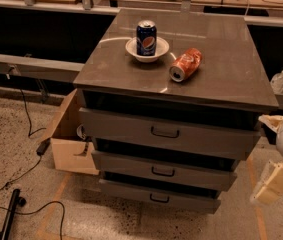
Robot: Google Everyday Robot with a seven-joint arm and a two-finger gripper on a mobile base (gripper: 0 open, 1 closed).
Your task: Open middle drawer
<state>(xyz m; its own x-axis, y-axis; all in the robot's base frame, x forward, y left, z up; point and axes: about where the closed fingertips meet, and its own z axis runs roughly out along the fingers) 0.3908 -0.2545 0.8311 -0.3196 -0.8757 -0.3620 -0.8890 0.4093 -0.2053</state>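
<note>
— Two cream fingers (276, 183) are showing at the right edge, standing well apart, nothing between them.

— Gripper position?

— Gripper (259, 159) is hanging low, off the right side of the cabinet (221, 59), near the drawer fronts but touching none of them. White rounded body is sitting behind the fingers, cut off by the edge.

— Target?

— Middle drawer (131, 165) is sitting second of three in the stack, below the taller top drawer (126, 128) and above the bottom drawer (126, 190). Its small black handle (163, 171) is sitting at the centre of the front, well apart from the gripper. A dark gap is showing above each front.

— On top?

— Blue can (146, 37) is standing upright in a white bowl (133, 49), towards the back left. Orange can (185, 64) is lying on its side just right of the bowl, its end facing the front.

— Surroundings?

— Cardboard box (71, 151) is resting on the floor against the cabinet's left side. Black cables (25, 115) are trailing across the speckled floor (11, 149) further left.
</note>
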